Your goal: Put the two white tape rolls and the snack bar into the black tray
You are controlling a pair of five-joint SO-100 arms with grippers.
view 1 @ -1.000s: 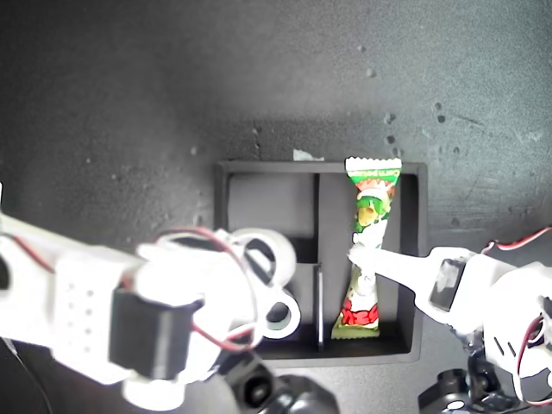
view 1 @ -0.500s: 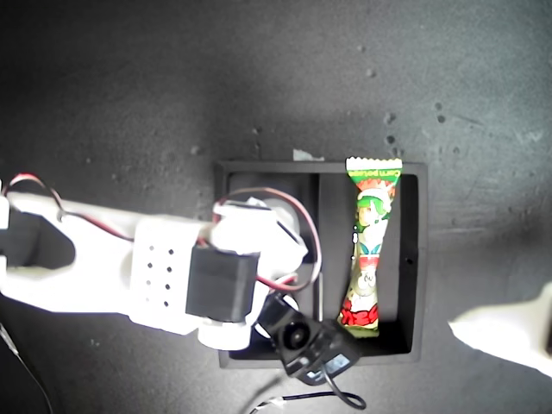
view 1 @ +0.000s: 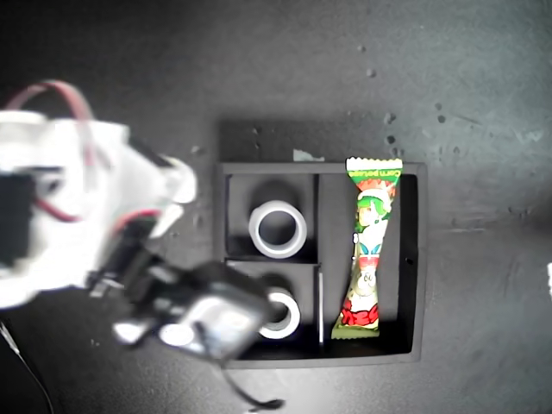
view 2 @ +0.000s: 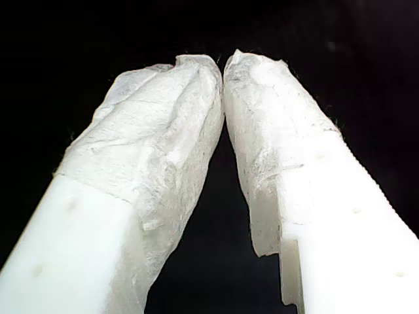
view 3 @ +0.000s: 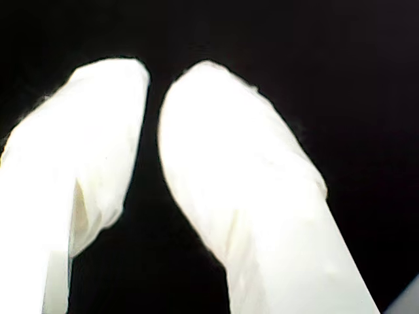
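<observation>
The black tray (view 1: pixel 422 259) lies in the middle of the exterior view. One white tape roll (view 1: pixel 255 231) sits in its upper small compartment. The other white tape roll (view 1: pixel 294 316) sits in the lower small compartment, partly covered by a blurred arm (view 1: pixel 78 216) on the exterior view's left. The snack bar (view 1: pixel 369 250) lies lengthwise in the long compartment. My first gripper (view 2: pixel 222 65) is shut with its padded tips touching and nothing between them. My second gripper (view 3: pixel 159 72) also looks shut and empty, against a black background. Neither wrist view shows which arm is which.
A dark blurred part of the arm (view 1: pixel 216 323) overlaps the tray's lower corner on the exterior view's left. A white sliver (view 1: pixel 548 278) shows at the exterior view's right edge. The dark tabletop (view 1: pixel 388 78) surrounds the tray.
The arm that hung over the tray's small compartments has swung away toward the exterior view's left, uncovering the upper roll. The arm at the exterior view's right has withdrawn almost out of view.
</observation>
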